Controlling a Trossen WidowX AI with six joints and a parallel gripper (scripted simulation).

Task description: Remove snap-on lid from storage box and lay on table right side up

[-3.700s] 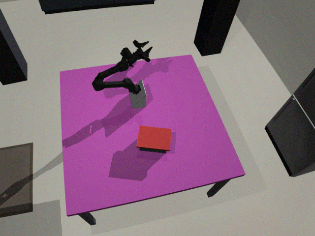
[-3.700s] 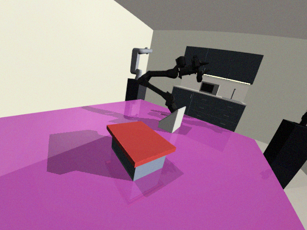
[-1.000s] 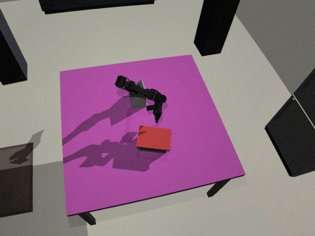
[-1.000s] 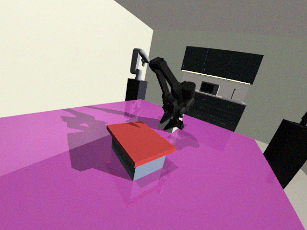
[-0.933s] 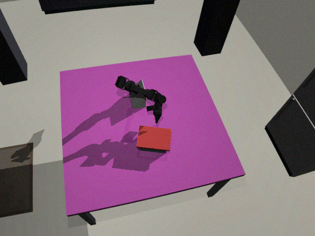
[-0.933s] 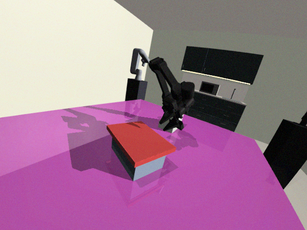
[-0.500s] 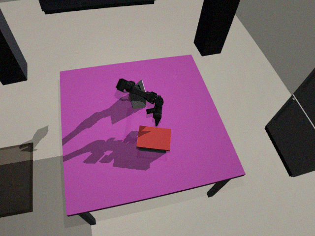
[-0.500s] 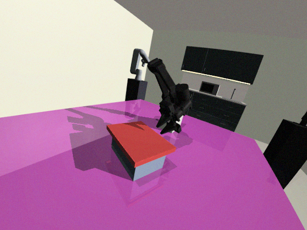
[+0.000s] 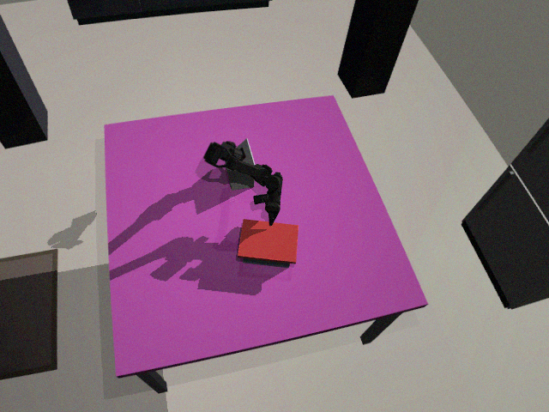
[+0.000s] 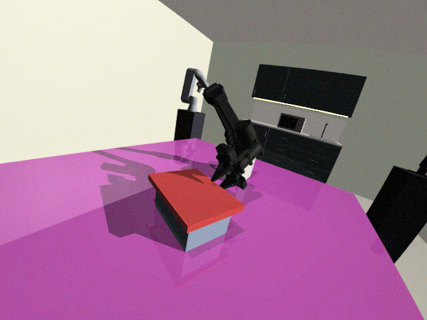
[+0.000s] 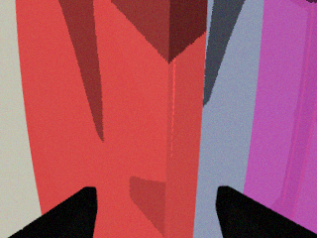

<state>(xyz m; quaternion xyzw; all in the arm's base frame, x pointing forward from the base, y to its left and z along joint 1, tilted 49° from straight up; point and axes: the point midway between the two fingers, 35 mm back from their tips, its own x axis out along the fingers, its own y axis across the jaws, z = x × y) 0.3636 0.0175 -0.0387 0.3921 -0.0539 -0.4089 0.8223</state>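
See the black gripper [image 9: 271, 223] [image 10: 216, 184] [image 11: 158, 197] at the arm-side long edge of the red lid [image 9: 268, 241] [image 10: 196, 196] [image 11: 124, 99]. Find it part-way open, with a plain gap between the fingertips. Holds nothing. Reaches down at a slant, near the middle of that edge. In the wrist view, see one fingertip against the red of the lid's top, the other against the pale blue-grey side of the storage box [image 9: 274, 263] [image 10: 208, 232] [image 11: 228, 139], with the lid's rim running between. Can't tell contact from near-contact at the lid.

Find the lid on top of the box, seated all round as far as visible, right side up and level. Overhangs the box walls slightly. Rests, box and all, on the magenta table [image 9: 346, 266] [image 10: 293, 258] [image 11: 282, 74], in front of the arm [image 9: 245, 166] [image 10: 225, 111].

Note the rectangular outline, longer than broad. Runs lengthwise from left to right in the top view, dipping a little towards the right; from far left to near right in the exterior view; roughly up and down in the wrist view. Turns a long side to the gripper, with short ends off to either side.
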